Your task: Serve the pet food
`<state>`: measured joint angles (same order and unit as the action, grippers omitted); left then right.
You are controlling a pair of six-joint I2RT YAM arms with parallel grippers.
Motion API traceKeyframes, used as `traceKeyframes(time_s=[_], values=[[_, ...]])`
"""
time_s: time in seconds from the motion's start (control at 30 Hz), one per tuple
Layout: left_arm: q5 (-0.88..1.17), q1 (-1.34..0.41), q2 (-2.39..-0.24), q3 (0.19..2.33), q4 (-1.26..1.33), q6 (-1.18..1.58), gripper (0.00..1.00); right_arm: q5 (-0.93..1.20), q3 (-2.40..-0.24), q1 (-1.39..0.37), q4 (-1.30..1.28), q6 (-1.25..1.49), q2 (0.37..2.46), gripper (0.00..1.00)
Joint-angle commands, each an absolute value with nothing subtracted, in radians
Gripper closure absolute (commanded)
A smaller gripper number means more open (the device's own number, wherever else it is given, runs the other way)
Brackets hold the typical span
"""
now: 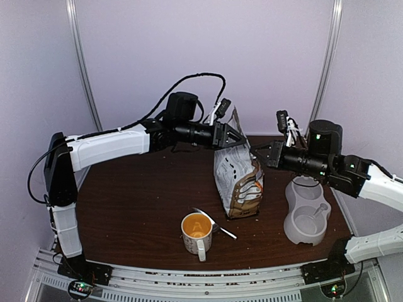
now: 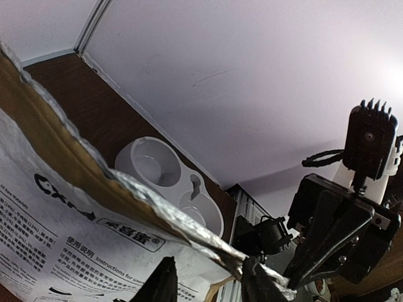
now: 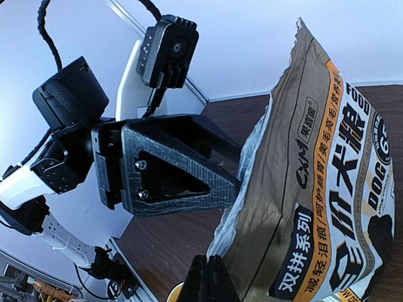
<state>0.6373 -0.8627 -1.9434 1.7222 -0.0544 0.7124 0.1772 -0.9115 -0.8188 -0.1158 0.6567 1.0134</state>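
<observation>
Noting pet food bag (image 1: 238, 182) upright near the middle of the brown table (image 1: 138, 201), torn mouth up, with orange-lined white mug (image 1: 196, 229) and metal spoon (image 1: 217, 225) just in front and white double bowl (image 1: 291, 226) off to the right. Recording left gripper (image 2: 209, 264) spread, one finger on either side of the bag's torn foil rim, with that rim against one finger. Marking right gripper (image 3: 211, 267) pressed together at the bag's opposite edge; cannot tell whether any foil is caught.
</observation>
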Motion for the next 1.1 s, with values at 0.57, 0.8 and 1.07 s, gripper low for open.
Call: traceKeyframes(time_s=[0.57, 0.8, 1.07], values=[[0.750, -0.854, -2.021, 1.774, 0.064, 0.745, 0.68, 0.203, -0.926, -0.830, -0.208, 0.622, 1.014, 1.00], [0.776, -0.854, -2.047, 1.812, 0.066, 0.751, 0.71, 0.204, -0.929, -0.829, -0.226, 0.602, 1.017, 1.00], [0.789, -0.855, -2.055, 1.822, 0.084, 0.760, 0.77, 0.201, -0.932, -0.830, -0.236, 0.595, 1.032, 1.00]])
